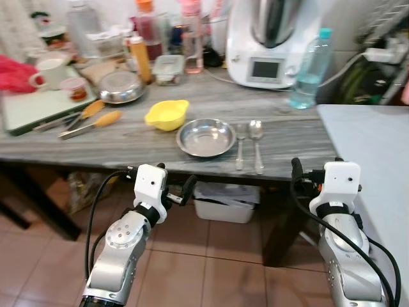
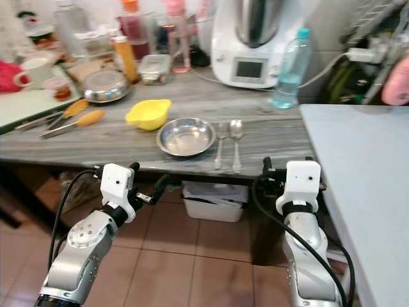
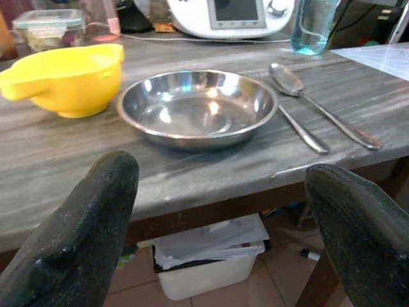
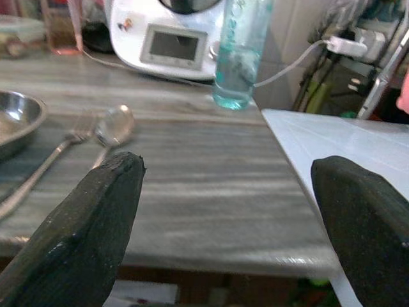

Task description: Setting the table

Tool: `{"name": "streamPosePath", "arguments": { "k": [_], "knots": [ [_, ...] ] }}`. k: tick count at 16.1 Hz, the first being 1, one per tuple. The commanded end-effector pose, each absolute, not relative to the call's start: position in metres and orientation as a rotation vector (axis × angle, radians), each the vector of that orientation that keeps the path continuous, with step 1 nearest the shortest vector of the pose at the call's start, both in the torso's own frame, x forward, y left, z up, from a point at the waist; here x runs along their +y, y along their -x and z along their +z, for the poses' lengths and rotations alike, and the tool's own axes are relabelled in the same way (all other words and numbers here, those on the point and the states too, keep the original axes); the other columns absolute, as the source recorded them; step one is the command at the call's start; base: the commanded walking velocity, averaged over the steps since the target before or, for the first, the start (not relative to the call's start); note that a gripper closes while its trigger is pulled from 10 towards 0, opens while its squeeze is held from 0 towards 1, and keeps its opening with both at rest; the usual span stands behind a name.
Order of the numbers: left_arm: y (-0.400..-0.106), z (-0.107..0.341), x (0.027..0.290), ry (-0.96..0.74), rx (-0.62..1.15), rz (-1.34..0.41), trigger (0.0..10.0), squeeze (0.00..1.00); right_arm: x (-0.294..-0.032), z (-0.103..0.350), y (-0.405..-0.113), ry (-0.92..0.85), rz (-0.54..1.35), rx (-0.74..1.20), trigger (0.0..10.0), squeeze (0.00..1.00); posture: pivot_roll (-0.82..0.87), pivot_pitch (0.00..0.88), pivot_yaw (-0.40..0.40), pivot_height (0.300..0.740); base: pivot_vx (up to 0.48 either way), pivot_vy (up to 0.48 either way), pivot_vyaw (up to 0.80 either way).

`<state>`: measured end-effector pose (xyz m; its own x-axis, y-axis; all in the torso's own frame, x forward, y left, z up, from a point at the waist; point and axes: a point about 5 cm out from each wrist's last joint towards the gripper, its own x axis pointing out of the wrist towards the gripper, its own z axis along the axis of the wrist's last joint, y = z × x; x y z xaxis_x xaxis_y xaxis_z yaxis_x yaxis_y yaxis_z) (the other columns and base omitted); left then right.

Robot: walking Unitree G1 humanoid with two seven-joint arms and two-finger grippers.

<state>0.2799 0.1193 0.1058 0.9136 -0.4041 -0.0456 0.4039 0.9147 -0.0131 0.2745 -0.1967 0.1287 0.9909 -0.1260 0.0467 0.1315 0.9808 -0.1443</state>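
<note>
Both my left pincer [image 3: 217, 217] and right pincer [image 4: 230, 217] gape empty. Steel bowl [image 3: 198, 109] sits just ahead of my left, spoon [image 4: 112, 128] and fork [image 4: 57, 153] before my right. No label is legible.

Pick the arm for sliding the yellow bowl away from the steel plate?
Left, probably. The left hand sits open in front of the table edge, nearest the yellow bowl; the right hand is past the spoon.

A shallow steel plate [image 1: 206, 137] is sitting upright at centre frame near the grey table's front edge, with a fork [image 1: 241, 146] and spoon [image 1: 257, 144] lying side by side just right of it, handles pointing toward the table's front edge.
</note>
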Motion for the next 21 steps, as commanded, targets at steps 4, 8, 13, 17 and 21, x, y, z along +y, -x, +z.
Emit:
{"name": "streamPosePath", "arguments": {
  "k": [4,8,13,17,21],
  "knots": [
    [-0.2814,0.1038,0.1216,-0.019,0.046,-0.391,10.0,0.0,-0.1923,0.1361,-0.2748,0.157,-0.103,-0.054,10.0,0.78,-0.11,0.0,0.033,0.74,0.0,0.0,-0.12],
    [-0.2814,0.1038,0.1216,-0.019,0.046,-0.391,10.0,0.0,-0.1923,0.1361,-0.2748,0.157,-0.103,-0.054,10.0,0.78,-0.11,0.0,0.033,0.74,0.0,0.0,0.0],
    [-0.2814,0.1038,0.1216,-0.019,0.046,-0.391,10.0,0.0,-0.1923,0.1361,-0.2748,0.157,-0.103,-0.054,10.0,0.78,-0.11,0.0,0.033,0.74,0.0,0.0,0.0],
    [-0.2814,0.1038,0.1216,-0.019,0.046,-0.391,10.0,0.0,-0.1923,0.1361,-0.2748,0.157,-0.103,-0.054,10.0,0.78,-0.11,0.0,0.033,0.74,0.0,0.0,0.0],
    [-0.2824,0.103,0.1224,-0.04,0.055,-0.391,10.0,0.0,-0.1885,0.1294,-0.2803,0.142,-0.093,-0.011,10.0,0.73,-0.09,0.0,0.029,0.74,-0.133,0.0,0.0]
  ]
}}
